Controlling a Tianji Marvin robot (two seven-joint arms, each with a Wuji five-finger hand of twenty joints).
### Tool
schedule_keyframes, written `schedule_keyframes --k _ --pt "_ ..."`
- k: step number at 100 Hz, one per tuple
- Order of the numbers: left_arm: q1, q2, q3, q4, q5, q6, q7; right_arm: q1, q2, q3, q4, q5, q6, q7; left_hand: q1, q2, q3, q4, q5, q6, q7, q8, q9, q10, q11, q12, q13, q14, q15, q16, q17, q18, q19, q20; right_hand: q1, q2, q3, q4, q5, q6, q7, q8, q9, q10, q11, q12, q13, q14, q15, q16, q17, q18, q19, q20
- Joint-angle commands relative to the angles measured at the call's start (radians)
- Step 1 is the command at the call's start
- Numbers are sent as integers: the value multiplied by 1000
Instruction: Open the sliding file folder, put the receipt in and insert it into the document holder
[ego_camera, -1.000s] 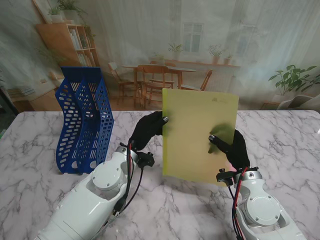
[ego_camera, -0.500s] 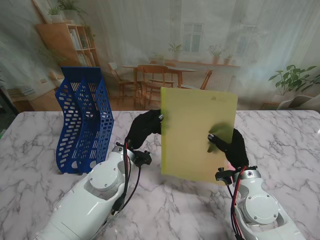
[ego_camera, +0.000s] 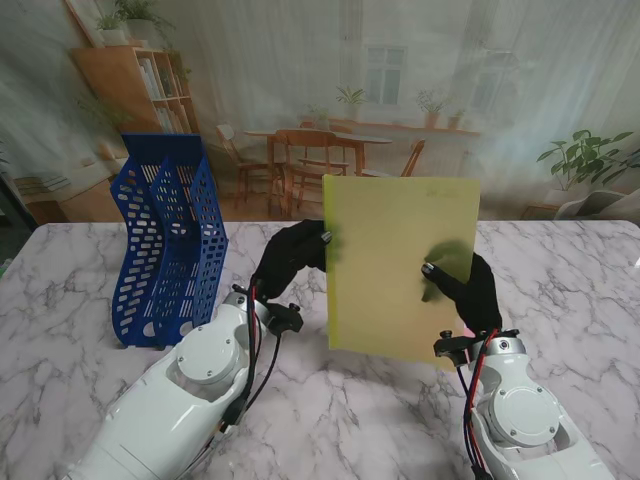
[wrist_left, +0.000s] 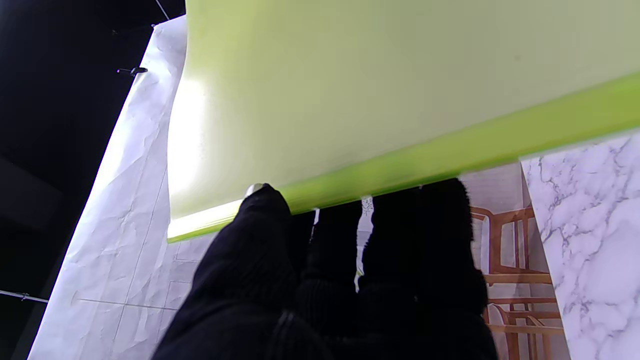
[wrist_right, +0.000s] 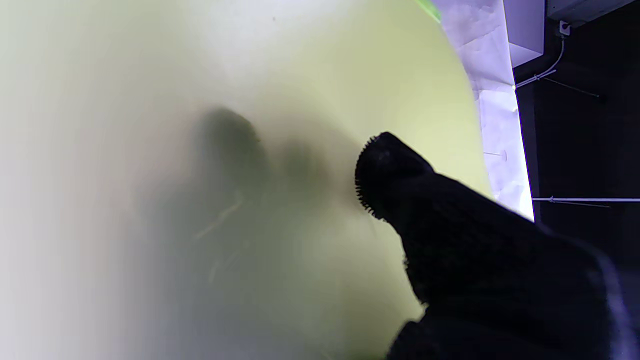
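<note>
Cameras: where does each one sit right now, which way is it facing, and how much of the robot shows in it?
Stand view: above the shoulders, looking down at the marble table; shows both arms, the left hand and right hand holding the yellow-green folder upright, and the blue document holder to the left.
Left wrist view: along the gloved fingers at the folder's spine edge.
Right wrist view: close against the folder's face; the thumb shows, other fingers as shadows through the sheet.
Shared: all three show the folder.

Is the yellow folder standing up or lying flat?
Standing up. The yellow folder is held upright above the table, left hand on one edge, right hand on the other.
</note>
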Motion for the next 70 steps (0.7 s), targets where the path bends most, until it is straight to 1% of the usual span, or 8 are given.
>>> schedule_keyframes --k 1,12,34,48,70 --pt "5 -6 13 8 -1 0 -24 20 -10 1 -3 7 -6 -10 62 -21 49 24 83 -98 140 29 39 -24 4 20 20 7 36 22 29 -56 59 8 78 57 97 31 45 -96 90 41 12 4 45 13 75 -28 125 28 22 -22 32 12" --pt "8 -6 19 12 -2 -2 -25 42 -16 0 7 10 -12 -31 62 -21 52 25 85 -96 143 25 41 -23 2 22 23 7 37 23 30 -55 61 7 78 59 97 31 47 -98 91 43 12 3 48 17 75 -27 131 31 27 -21 35 14" --pt "18 -4 26 11 -14 -7 -38 80 -22 3 25 -11 -15 -57 63 -23 54 25 87 -95 147 23 44 -19 2 23 25 10 40 25 32 -54 66 5 76 61 95 31 50 -107 92 46 12 -1 49 21 74 -30 133 32 28 -20 36 15" --pt "25 -3 32 11 -19 -15 -45 95 -25 5 35 -27 -19 -71 63 -22 55 24 87 -95 149 23 45 -21 3 24 25 11 41 26 32 -54 68 4 76 61 94 32 51 -110 91 47 12 -2 49 23 74 -33 133 32 30 -21 35 15" --pt "33 -2 41 12 -23 -22 -53 107 -28 8 36 -25 -19 -82 62 -21 57 24 84 -92 147 21 41 -18 2 23 23 12 41 26 30 -53 69 3 76 60 95 32 54 -109 91 48 15 -1 49 26 74 -35 135 33 33 -23 33 14"
